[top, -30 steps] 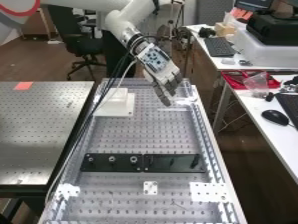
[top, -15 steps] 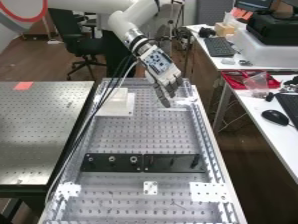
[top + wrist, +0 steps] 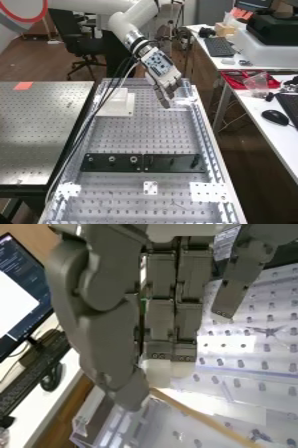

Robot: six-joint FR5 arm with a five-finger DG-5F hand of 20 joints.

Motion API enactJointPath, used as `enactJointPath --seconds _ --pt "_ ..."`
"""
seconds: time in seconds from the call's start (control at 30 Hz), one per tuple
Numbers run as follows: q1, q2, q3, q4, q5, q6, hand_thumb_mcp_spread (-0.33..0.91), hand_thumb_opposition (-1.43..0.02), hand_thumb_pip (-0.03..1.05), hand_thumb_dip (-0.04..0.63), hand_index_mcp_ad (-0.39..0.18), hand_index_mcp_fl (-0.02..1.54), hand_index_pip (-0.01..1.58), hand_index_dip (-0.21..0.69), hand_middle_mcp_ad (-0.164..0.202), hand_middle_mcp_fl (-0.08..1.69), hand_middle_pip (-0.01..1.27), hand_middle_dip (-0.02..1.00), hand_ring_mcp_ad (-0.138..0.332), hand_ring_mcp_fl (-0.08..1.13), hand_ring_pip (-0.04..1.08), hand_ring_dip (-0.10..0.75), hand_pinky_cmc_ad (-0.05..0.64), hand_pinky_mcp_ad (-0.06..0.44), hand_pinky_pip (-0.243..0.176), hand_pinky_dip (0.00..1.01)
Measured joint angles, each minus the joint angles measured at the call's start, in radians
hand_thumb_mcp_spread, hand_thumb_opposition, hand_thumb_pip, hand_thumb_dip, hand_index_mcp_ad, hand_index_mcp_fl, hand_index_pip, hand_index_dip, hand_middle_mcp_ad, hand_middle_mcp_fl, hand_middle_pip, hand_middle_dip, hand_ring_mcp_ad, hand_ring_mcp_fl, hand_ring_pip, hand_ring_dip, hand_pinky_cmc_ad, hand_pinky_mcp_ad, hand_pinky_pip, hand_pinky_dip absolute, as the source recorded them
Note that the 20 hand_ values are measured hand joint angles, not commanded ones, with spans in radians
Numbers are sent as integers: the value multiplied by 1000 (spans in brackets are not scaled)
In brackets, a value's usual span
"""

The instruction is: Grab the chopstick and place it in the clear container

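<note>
My robot hand point(image 3: 165, 82) is curled in a pinch on the chopstick point(image 3: 199, 416), gripping near one end with my thumb point(image 3: 113, 354), likely so the long free part can enter first. From the tabletop's point(image 3: 146, 135) middle, I hang between twelve and one o'clock in the high view, apparently to bring it over what looks like the clear container point(image 3: 82, 428), near my thumb.

The robot arm point(image 3: 130, 22) is cut by high view's upper left edge, the wooden chopstick point(image 3: 199, 416) by wrist view's edge.
</note>
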Motion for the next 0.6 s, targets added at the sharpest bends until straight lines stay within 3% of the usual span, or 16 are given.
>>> enactJointPath --seconds 0.13,0.37,0.57,0.6 --pt "-1 7 -13 13 -13 -9 592 -1131 480 300 -63 932 984 120 47 1096 724 618 -28 967 152 476 382 309 82 630" --pt "-2 19 -31 39 -35 -35 503 -972 709 307 -51 759 1000 112 47 874 675 599 -24 878 218 476 361 309 52 709" --pt "-4 29 -33 55 -46 -64 452 -897 710 316 -51 543 953 45 47 757 663 565 -19 764 237 480 361 293 5 771" --pt "-5 31 -33 57 -46 -69 456 -887 710 319 -51 503 946 45 49 714 658 564 -16 681 237 476 361 295 0 778"
